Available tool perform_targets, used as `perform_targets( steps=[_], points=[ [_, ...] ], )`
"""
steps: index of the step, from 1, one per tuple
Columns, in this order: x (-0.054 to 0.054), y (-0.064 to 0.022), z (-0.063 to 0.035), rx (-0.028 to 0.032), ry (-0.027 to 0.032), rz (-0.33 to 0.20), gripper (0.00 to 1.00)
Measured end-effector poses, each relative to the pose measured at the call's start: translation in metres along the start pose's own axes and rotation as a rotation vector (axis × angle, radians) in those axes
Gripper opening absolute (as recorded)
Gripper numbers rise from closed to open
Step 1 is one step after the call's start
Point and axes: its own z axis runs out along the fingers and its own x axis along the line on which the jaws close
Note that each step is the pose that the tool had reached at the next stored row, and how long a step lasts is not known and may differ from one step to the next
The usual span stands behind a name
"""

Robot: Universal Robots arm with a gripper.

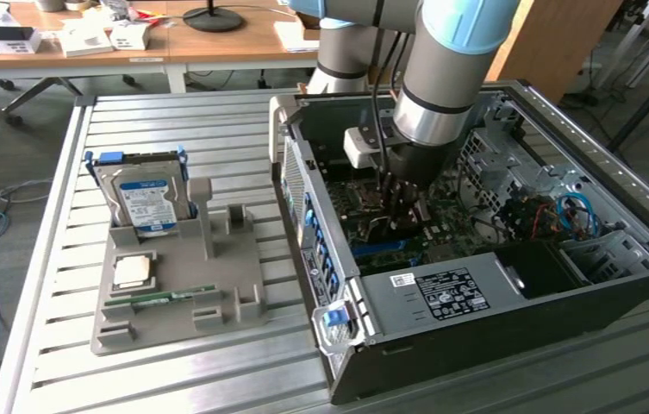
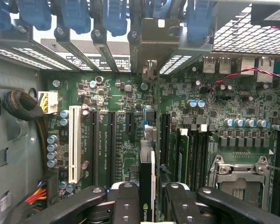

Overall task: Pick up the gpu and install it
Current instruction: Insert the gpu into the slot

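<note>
Clamping thin black gpu (image 2: 146, 176); pincer (image 2: 149, 198) matte black; green motherboard (image 2: 116, 135) beneath

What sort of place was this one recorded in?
Probably a robotics lab or workshop: a robot arm reaches into an open computer case on a slatted metal table, with cluttered wooden desks behind.

**Gpu held edge-on above motherboard**

Gripper (image 2: 147, 207) clamps the gpu (image 2: 147, 179), 2 black fingers (image 2: 126, 205) pressed to either side of it. The card is seen edge-on, with its silvery bracket (image 2: 155, 39) at the far end among the blue latches (image 2: 116, 16). The green motherboard (image 2: 126, 107) lies beneath. A white slot (image 2: 74, 142) is to one side, the CPU socket (image 2: 238, 175) to the other.
</note>
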Motion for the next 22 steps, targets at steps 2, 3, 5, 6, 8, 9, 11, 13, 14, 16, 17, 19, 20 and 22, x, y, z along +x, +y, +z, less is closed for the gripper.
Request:
perform_targets(
  steps=[2,3,5,6,8,9,11,13,14,16,17,19,20,22],
  points=[
    [0.0,0.0,0.0004,0.0,0.0,0.0,0.26],
    [0.0,0.0,0.0004,0.0,0.0,0.0,0.26],
    [0.0,0.0,0.0004,0.0,0.0,0.0,0.26],
    [0.0,0.0,0.0004,0.0,0.0,0.0,0.26],
    [0.0,0.0003,0.0005,0.0002,-0.0001,0.0,0.26],
    [0.0,0.0005,0.0005,0.0002,-0.0002,0.0,0.26],
    [0.0,0.0005,0.0005,0.0001,-0.0001,0.0,0.26],
    [0.0,0.0006,0.0005,0.0001,-0.0001,0.0,0.26],
    [0.0001,0.0006,0.0007,0.0,0.0,0.0,0.26],
    [0.0001,0.0007,0.0015,0.0,-0.0001,0.0,0.26],
    [0.0001,0.0006,0.0015,-0.0001,0.0,0.0,0.26],
    [0.0001,0.0007,0.0015,-0.0001,0.0002,0.0,0.26],
    [0.0001,0.0006,0.0015,-0.0001,0.0001,0.0,0.26],
    [0.0,0.0006,0.0022,0.0001,-0.0004,0.0,0.26]
  ],
)
